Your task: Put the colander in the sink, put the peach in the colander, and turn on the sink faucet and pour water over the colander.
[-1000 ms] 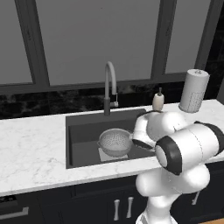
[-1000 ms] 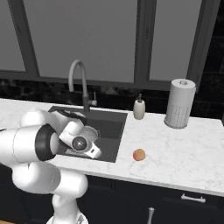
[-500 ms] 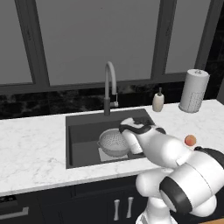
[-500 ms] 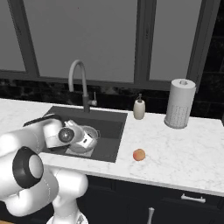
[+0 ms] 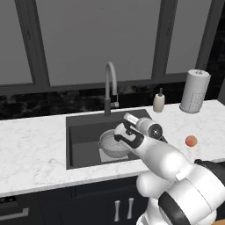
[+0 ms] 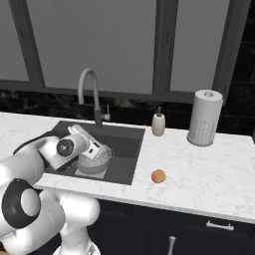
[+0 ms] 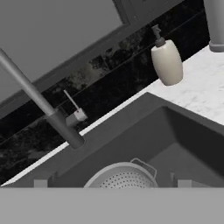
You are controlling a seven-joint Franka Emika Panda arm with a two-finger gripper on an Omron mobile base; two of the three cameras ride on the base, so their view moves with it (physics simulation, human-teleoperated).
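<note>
Hand view looks out from the end effector [image 7: 109, 183], whose two fingertips sit spread wide at the bottom edge with nothing between them. Just below and ahead of it is the colander [image 7: 124, 177], its perforated bowl and one small rim handle peeking up from the floor of the sink [image 7: 183, 135]. From the left base view the end effector [image 5: 122, 135] hangs over the sink [image 5: 81, 132], right above the near right rim of the colander [image 5: 112, 144], which stands upright on the lighter drain plate [image 5: 105, 154] in the middle of the basin. I cannot tell whether the fingers touch the rim. The right base view shows the same: colander [image 6: 94, 162] in the sink [image 6: 127, 147], the hand just left of it.

Behind the basin rises the sink faucet [image 5: 110, 88], its arched spout curving over the far edge and its small lever [image 7: 73, 106] sticking out to the side. No water shows at the spout.

Right of the sink, on the white marble table [image 6: 209, 169], the peach [image 6: 158, 176] lies by itself toward the near edge, well apart from the colander. Farther back stand a soap dispenser [image 6: 159, 123] and, to its right, a paper towel roll [image 6: 203, 117] against the dark backsplash.
</note>
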